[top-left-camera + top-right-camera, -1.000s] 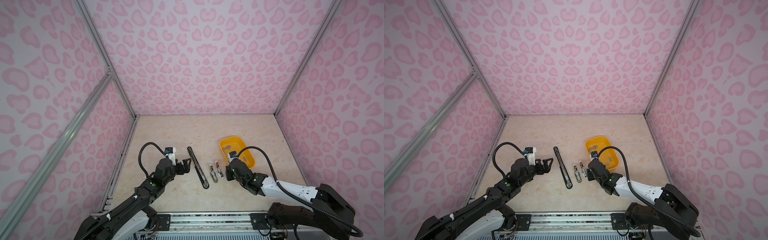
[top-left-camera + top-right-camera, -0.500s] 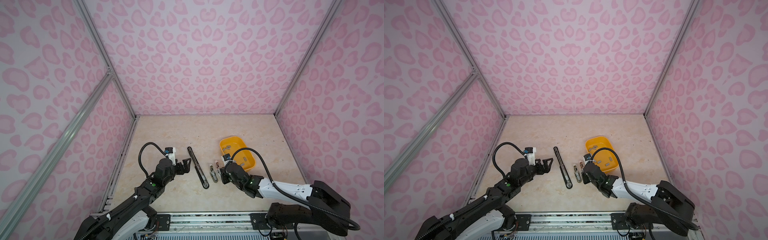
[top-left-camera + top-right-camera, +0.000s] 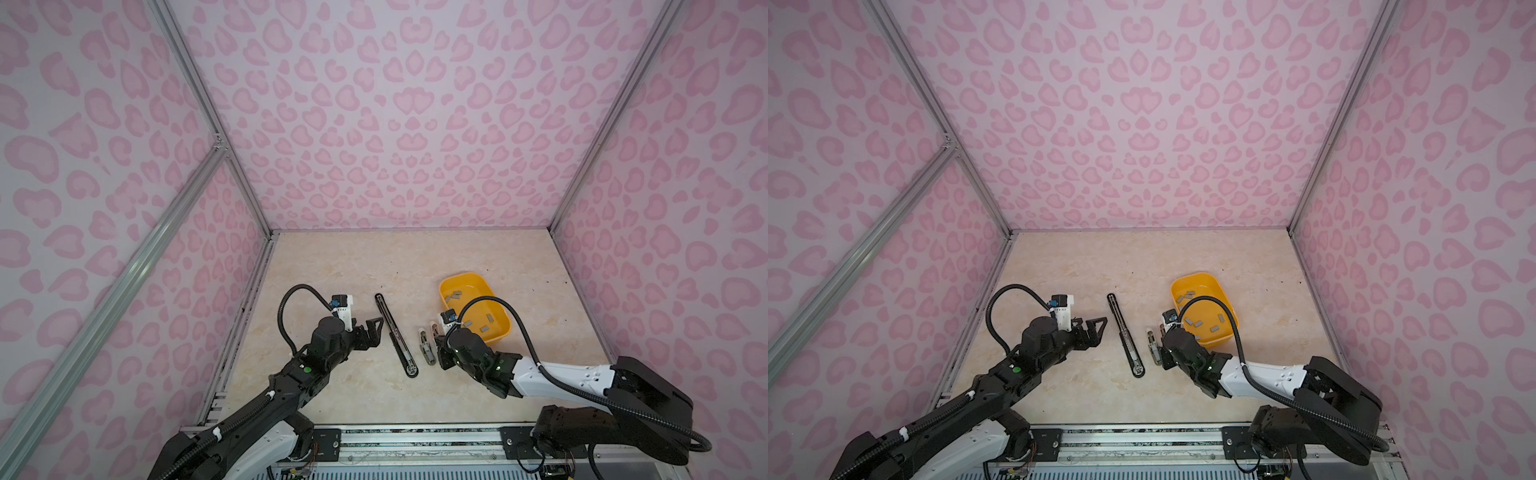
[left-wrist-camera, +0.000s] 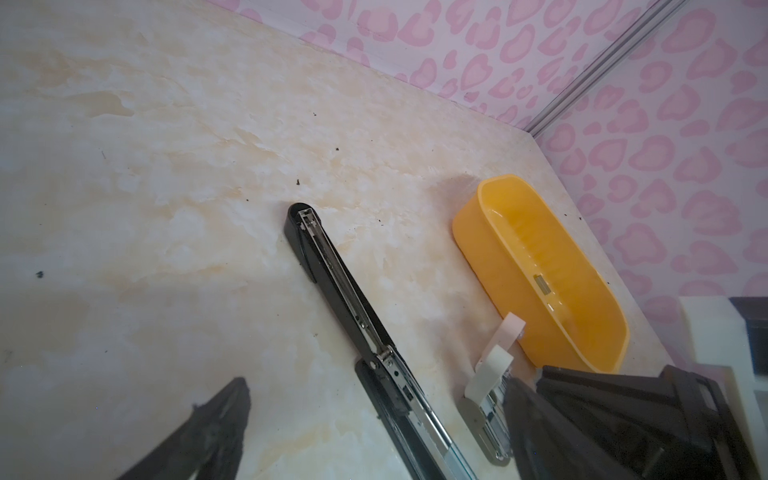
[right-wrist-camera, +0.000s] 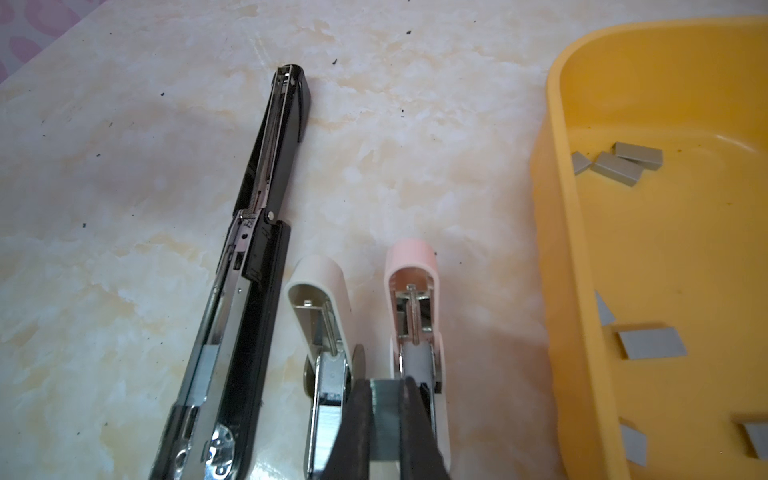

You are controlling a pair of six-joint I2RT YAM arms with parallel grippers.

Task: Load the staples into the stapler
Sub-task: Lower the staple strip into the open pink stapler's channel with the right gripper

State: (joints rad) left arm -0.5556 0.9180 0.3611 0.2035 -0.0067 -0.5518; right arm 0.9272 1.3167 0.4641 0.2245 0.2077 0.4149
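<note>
Your right tool (image 5: 385, 399), clamped on one staple strip (image 5: 384, 432), had swung from the yellow tray (image 5: 557, 249) to hover just above the open pink stapler (image 5: 411, 291) and white stapler (image 5: 320, 299) on the counter (image 3: 374, 257); insertion looked next. Your left tool (image 3: 374, 331) stayed spread open.

Pink heart-patterned walls (image 3: 407, 124) enclosed a cream marbled floor (image 3: 374, 266), with silver aluminium posts (image 3: 219, 143) lining the corners under soft, even light.
</note>
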